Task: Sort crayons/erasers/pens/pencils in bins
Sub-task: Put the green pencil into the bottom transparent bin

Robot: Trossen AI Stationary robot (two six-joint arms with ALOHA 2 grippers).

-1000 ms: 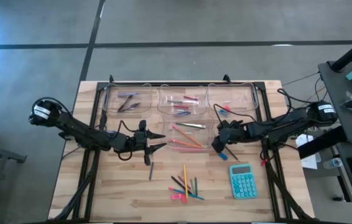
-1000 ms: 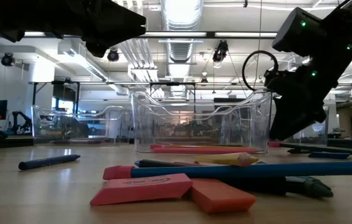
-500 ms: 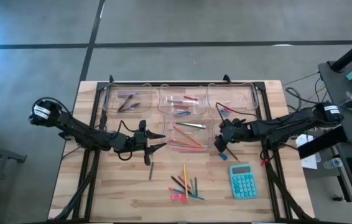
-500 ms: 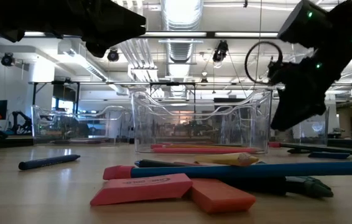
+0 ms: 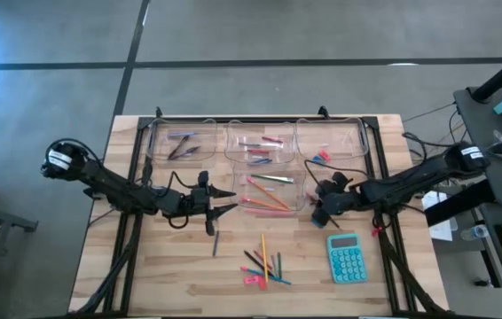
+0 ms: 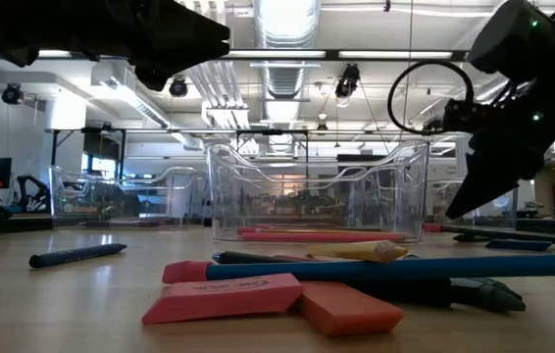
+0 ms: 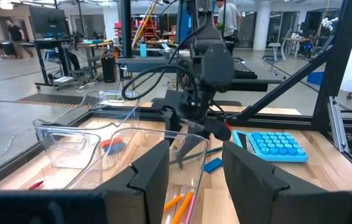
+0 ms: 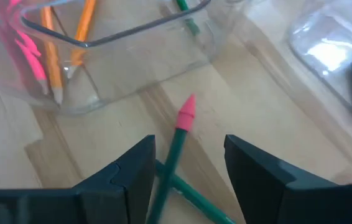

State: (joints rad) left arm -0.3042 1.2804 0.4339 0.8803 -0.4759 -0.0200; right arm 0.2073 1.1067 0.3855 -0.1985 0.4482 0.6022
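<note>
Pencils thin, orange and pink, inside clear rounded plastic bin

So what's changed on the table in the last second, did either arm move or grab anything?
The right gripper slid toward the table's right-front, away from the clear plastic pencil bin, ending over a green pencil with a pink eraser tip that lies between its open fingers; nothing gripped. The left gripper stayed open and still. The loose pile and teal calculator didn't move.

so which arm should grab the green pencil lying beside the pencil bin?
Right. Its hand hangs open directly over the green pencil, fingers either side. The left hand waits across the pencil bin.
</note>
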